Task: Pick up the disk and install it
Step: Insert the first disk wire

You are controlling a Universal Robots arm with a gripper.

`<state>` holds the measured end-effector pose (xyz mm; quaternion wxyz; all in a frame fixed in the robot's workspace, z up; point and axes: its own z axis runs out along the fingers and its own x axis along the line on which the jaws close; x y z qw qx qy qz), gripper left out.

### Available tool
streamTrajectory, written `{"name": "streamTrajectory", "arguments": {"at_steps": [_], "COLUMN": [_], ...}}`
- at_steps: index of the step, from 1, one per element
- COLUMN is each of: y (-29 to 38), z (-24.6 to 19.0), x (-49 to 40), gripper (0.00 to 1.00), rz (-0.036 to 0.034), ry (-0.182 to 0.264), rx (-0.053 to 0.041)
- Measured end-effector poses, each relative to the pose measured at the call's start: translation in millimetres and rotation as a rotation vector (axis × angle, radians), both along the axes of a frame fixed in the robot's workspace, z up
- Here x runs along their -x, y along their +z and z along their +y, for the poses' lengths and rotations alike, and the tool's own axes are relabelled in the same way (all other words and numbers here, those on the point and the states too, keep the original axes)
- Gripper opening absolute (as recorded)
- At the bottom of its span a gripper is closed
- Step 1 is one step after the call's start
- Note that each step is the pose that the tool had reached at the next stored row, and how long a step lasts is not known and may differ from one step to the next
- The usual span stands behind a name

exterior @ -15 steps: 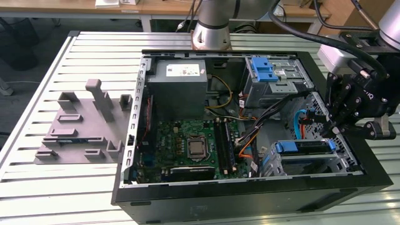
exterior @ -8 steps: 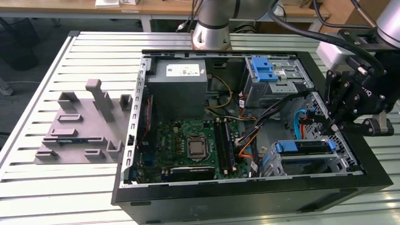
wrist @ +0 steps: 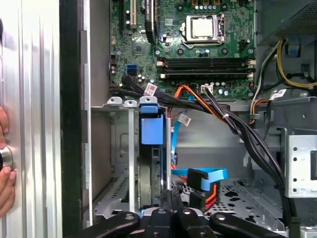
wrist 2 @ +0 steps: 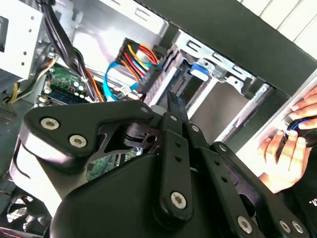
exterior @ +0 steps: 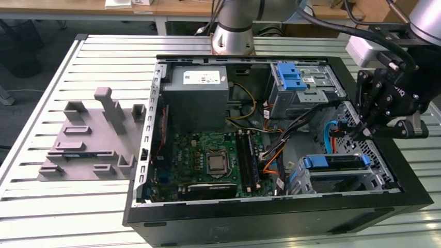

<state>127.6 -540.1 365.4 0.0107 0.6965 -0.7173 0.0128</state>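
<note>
The disk (exterior: 335,162) sits in the lower drive cage (exterior: 375,175) of the open computer case, near the case's front corner at the exterior view's right, its blue end handle (wrist: 150,130) facing the motherboard. In the second wrist view its blue handle (wrist 2: 200,69) shows inside the metal cage. My gripper (exterior: 352,135) hangs just above the case's inside, over the cables between the two drive bays and a little apart from the disk. In both wrist views the fingers (wrist: 174,199) stand pressed together with nothing between them; the second wrist view shows the gripper (wrist 2: 176,103) pointing toward the cage.
A blue bracket (exterior: 292,77) lies on the upper grey drive bay. Orange, blue and black cables (exterior: 331,135) run beneath the gripper. A grey stand with posts (exterior: 90,139) sits on the slatted table at the exterior view's left. A person's hands are over the table, apart from the case.
</note>
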Motion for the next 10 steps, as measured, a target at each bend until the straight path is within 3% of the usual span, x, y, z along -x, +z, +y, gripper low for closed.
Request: {"name": "streamTrajectory", "arguments": {"at_steps": [6, 10], "y": [0.0, -0.1], "z": [14.6, 15.8], "x": [-1.4, -1.5], "gripper": [0.11, 0.11], "rz": [0.0, 0.0], "ry": [0.0, 0.0], "rx": [0.0041, 0.0054]}}
